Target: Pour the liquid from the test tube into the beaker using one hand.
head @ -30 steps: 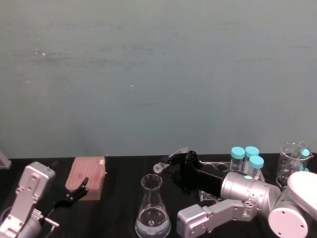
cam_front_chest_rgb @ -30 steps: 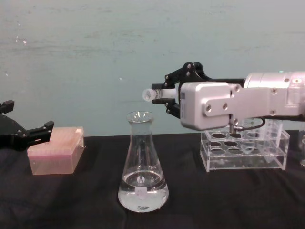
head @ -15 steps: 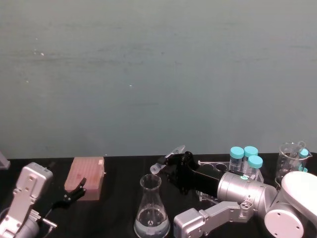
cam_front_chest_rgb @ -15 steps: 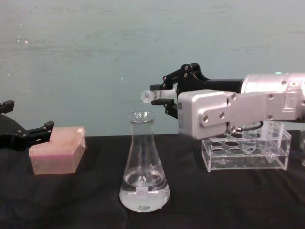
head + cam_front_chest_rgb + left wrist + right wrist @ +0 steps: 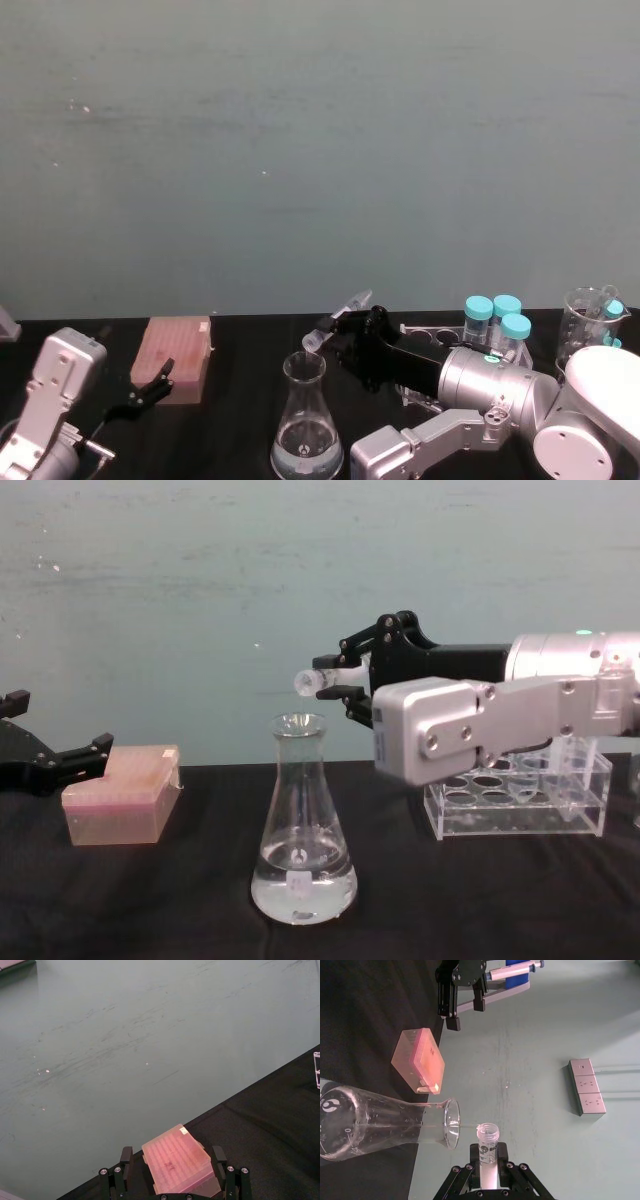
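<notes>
Head view: the right gripper [image 5: 342, 338] pinches a small clear plastic test tube [image 5: 335, 321], which tilts over a tall clear glass conical beaker [image 5: 306, 425].

Left wrist view: the left gripper [image 5: 172, 1153] is parked with its fingers spread, near a pink plastic box [image 5: 176, 1164].

Right wrist view: the test tube's open mouth is close to the beaker's rim, not touching.

Chest view: clear liquid [image 5: 303, 886] pools in the beaker's base.

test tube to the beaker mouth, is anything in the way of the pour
Nothing visible does. The right claw holds the test tube tipped, its open mouth just above the rim of the beaker, with only air between. The left claw sits far off, by the pink box.
</notes>
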